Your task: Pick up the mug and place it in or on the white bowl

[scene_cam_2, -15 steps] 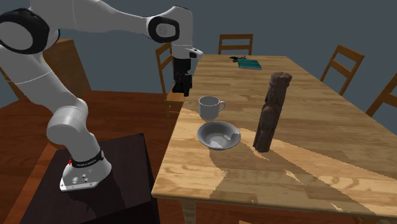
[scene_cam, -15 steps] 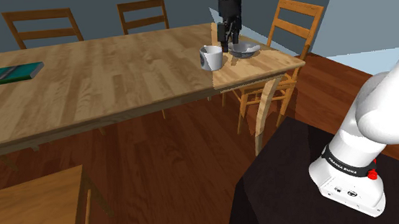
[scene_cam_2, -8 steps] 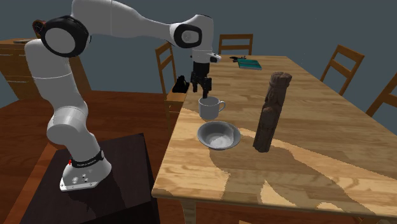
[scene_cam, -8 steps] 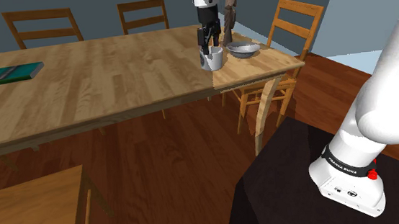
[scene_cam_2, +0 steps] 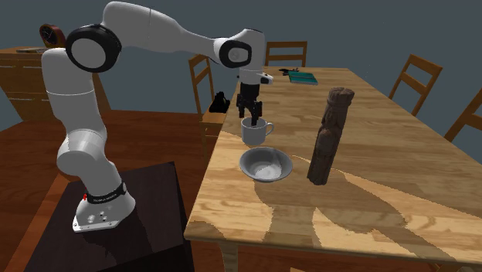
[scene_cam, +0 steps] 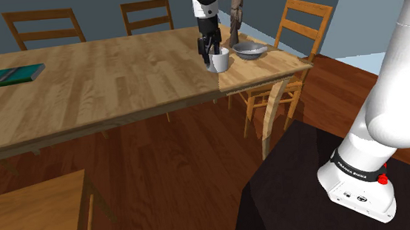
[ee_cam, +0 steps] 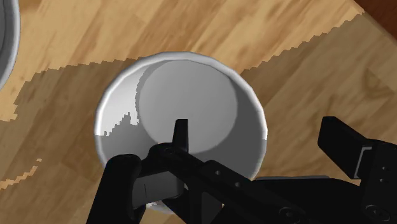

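A white-grey mug [scene_cam: 220, 60] [scene_cam_2: 256, 132] stands upright on the wooden table [scene_cam_2: 371, 116] near its edge, its handle toward the second exterior view's right. The white bowl [scene_cam: 251, 51] [scene_cam_2: 266, 164] sits beside it and is empty. Its rim also shows in the wrist view [ee_cam: 5, 44]. My black gripper [scene_cam: 209, 54] [scene_cam_2: 250, 119] points down at the mug's rim. In the wrist view the mug [ee_cam: 184, 102] is seen from above. The gripper [ee_cam: 262, 137] is open, with one finger inside the cup and the other outside its wall.
A tall dark carved wooden figure [scene_cam_2: 329, 136] [scene_cam: 237, 3] stands just past the bowl. A teal book [scene_cam: 6, 75] [scene_cam_2: 303, 76] lies at the table's far end. Wooden chairs [scene_cam: 296, 30] ring the table. The black stand [scene_cam: 327, 191] sits on the wooden floor.
The arm has swung from beside the bowl over to the mug and come down. The open fingers now straddle the mug's rim. Mug and bowl have not moved.
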